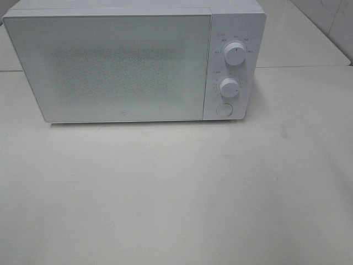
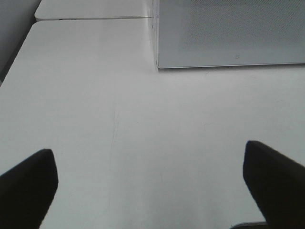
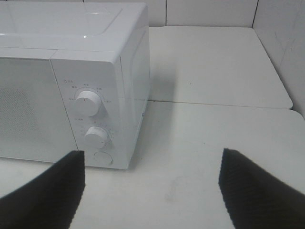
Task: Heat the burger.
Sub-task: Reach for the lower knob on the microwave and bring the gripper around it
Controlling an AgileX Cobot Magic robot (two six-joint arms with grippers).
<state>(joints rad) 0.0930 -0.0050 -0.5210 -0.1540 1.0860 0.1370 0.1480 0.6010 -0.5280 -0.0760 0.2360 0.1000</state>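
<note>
Microwave (image 1: 132,66) sits door-closed, contents hidden; left gripper (image 2: 147,157) and right gripper (image 3: 152,157) gape wide, empty.

the high camera looks down and forward from in front of the microwave (image 1: 110,66), near enough that its door and control panel (image 1: 229,72) fill the far half, with bare table (image 1: 176,199) before it. the left wrist camera sits low over the table, in front of the microwave's end away from the control panel, looking out between the fingers of the left gripper (image 2: 150,191). the right wrist camera looks out past the right gripper (image 3: 152,191) at the microwave's knobs (image 3: 89,102) and side wall. all three views share the microwave's front and the table before it.
</note>
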